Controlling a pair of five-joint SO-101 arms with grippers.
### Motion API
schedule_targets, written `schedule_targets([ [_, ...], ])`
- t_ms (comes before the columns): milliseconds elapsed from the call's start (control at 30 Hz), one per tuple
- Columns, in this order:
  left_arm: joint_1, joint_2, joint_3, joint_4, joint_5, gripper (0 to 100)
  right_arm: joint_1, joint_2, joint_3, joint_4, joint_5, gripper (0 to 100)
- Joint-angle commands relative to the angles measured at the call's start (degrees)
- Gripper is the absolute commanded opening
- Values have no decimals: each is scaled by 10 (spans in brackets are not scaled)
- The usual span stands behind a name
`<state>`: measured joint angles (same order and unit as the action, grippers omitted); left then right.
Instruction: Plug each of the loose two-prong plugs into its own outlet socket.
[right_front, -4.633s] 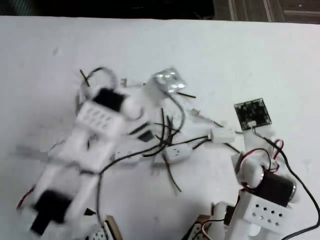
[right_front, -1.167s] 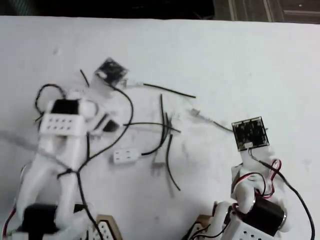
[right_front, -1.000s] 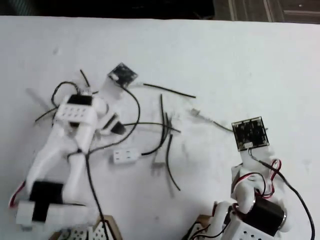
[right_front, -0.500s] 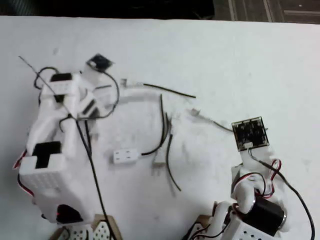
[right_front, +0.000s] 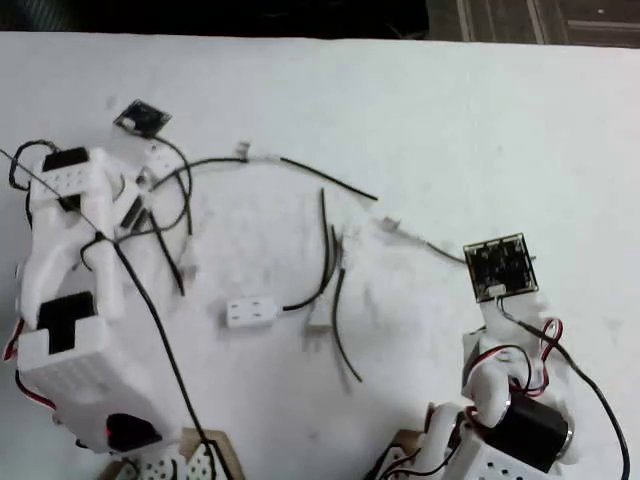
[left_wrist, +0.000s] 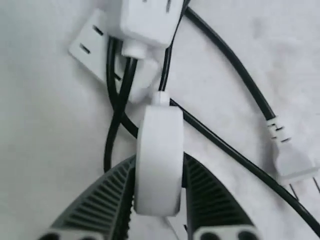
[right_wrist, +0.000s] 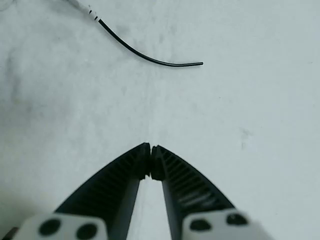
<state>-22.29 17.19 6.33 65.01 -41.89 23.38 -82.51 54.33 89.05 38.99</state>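
My left gripper is shut on a white outlet socket, gripped by its sides, with its black cord leaving at the far end; its slots are hidden. Just beyond it lie a white socket block and a flat outlet face. A loose two-prong plug lies to one side. In the high view the left arm is at the table's left with cords draped over it. An outlet socket and a loose plug lie mid-table. My right gripper is shut and holds nothing, low over bare table.
Black cords cross the middle of the table. Another plug lies at the back and one more toward the right. The right arm sits at the front right. A thin black cord end lies ahead of the right gripper.
The left arm has swung from the cord pile in the middle to the table's left side, dragging cords with it. The right arm pulled back earlier and has stayed still since.
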Motion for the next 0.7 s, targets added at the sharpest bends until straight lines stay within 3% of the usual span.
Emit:
schedule_targets([
  [0,-4,-55,-2,31,0,168,-3,-5,-3,1,4,22],
  [100,10,-115,1,82,2,248,-3,-5,-3,1,4,22],
  [333,116,-282,12,222,-4,248,-3,-5,-4,1,4,22],
  [533,231,-319,140,225,-88,248,-3,-5,-4,1,4,22],
  [667,262,-318,217,160,-131,248,-3,-5,-4,1,4,22],
])
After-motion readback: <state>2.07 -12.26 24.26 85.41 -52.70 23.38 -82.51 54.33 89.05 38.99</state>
